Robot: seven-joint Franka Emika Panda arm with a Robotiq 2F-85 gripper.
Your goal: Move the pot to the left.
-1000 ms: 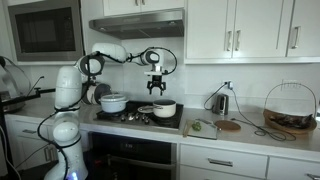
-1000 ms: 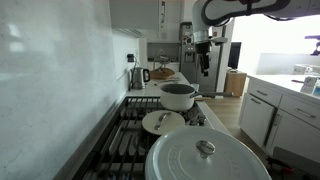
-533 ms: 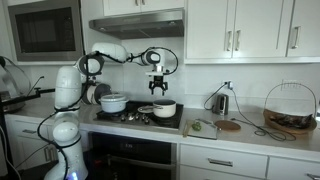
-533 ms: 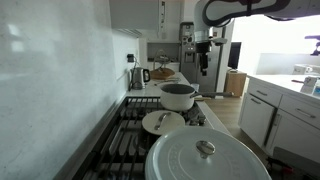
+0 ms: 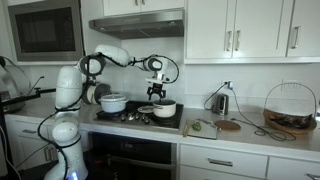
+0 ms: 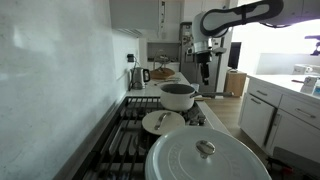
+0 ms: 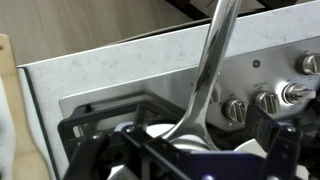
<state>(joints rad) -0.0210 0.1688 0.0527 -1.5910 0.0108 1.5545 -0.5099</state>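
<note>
From the wrist camera I see my gripper (image 7: pixel 200 165) with its dark fingers (image 7: pixel 285 150) spread wide and nothing pinched between them. A shiny steel handle (image 7: pixel 205 75) slants up through the gap, and it belongs to the pot. Behind it are the black grate (image 7: pixel 95 130), a row of stove knobs (image 7: pixel 265 100) and the speckled countertop (image 7: pixel 120 65).

In both exterior views the arm (image 5: pixel 112 55) stretches level from the shoulder. The wrist is bent so the gripper (image 5: pixel 155 92) (image 6: pixel 205 80) points straight down.

The pot (image 5: pixel 163 109) (image 6: pixel 178 96) sits on the stove (image 5: pixel 140 118) with its handle directly below the gripper. It is close underneath and not touched.

Just beside the pot, on the robot's-base side, lies a flat white pot lid (image 5: pixel 147 110) (image 6: pixel 163 122). Beyond it stands the larger white pot (image 5: pixel 113 102), whose knobbed lid (image 6: pixel 205 155) fills the foreground of an exterior view.

On the pot's other side the stove ends. The counter there carries a round wooden board (image 5: pixel 230 125), a kettle (image 5: pixel 221 102) and, well apart, a wire basket (image 5: pixel 290 105).
</note>
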